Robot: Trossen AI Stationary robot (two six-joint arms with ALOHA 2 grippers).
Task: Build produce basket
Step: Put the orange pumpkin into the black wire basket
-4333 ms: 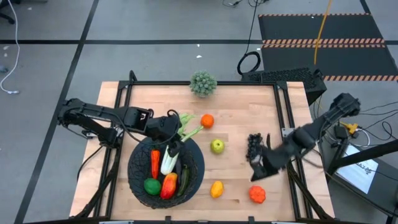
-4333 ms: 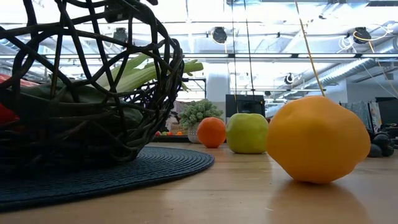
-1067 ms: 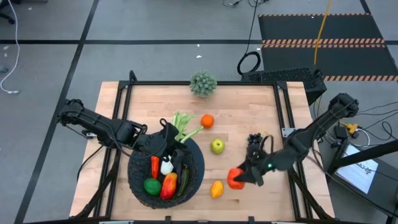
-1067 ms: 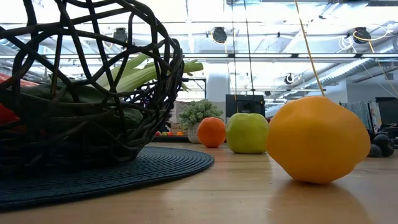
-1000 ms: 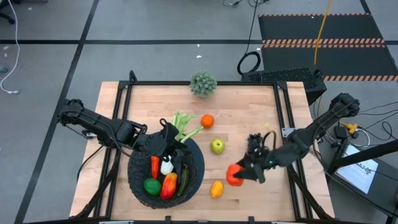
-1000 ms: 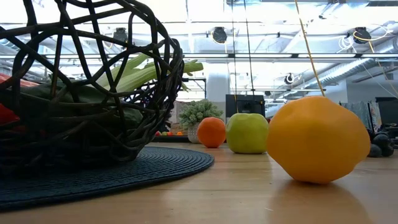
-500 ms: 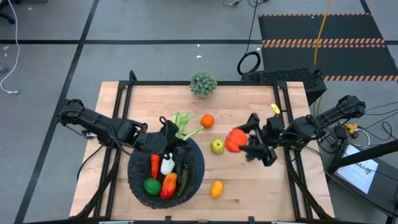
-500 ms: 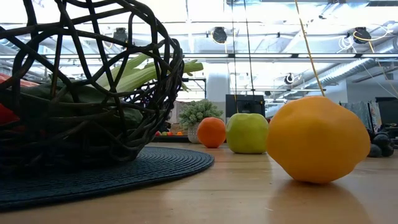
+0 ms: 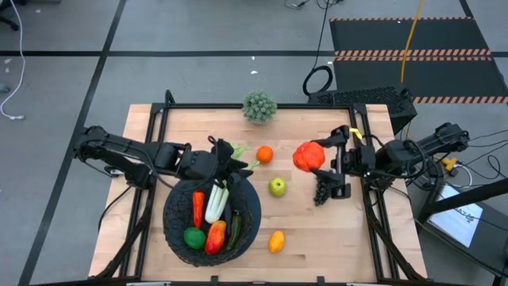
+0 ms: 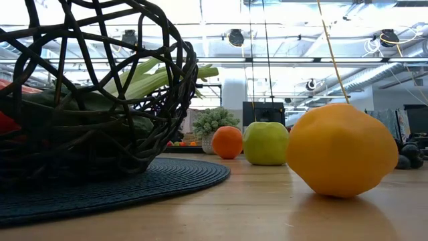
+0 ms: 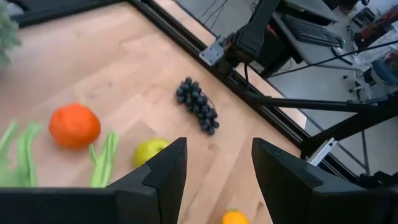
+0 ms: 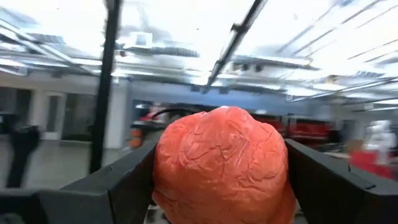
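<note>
The black woven basket (image 9: 176,230) stands at the near left and holds a carrot (image 9: 198,208), a pale celery stalk (image 9: 216,200), a lime (image 9: 194,237), a mango (image 9: 215,236) and a cucumber (image 9: 235,226). The celery's leafy end (image 11: 102,158) sticks out over the far rim. My left gripper (image 9: 228,156) hovers open over that rim, with nothing between its fingers (image 11: 219,146). My right gripper (image 9: 314,156) is shut on the red tomato (image 9: 306,156), high above the table's right half. My right gripper pinches the tomato's two opposite sides (image 12: 168,168) between its two fingers. The fingers point toward the table's left and slant upward. The tomato is lifted clear of the table and fills the gap between the fingers.
On the bare wood lie an orange (image 9: 264,154), a green apple (image 9: 276,187), a lemon (image 9: 276,241) and purple grapes (image 9: 321,189). The grapes lie under my right arm. A spiky ball plant (image 9: 259,106) stands at the far edge.
My right gripper has carried the tomato up and toward the table's far edge, rolling its wrist and tipping its fingers upward. My left gripper has drawn a little toward the far edge, from over the basket's middle to its far rim, uncovering the celery stalk.
</note>
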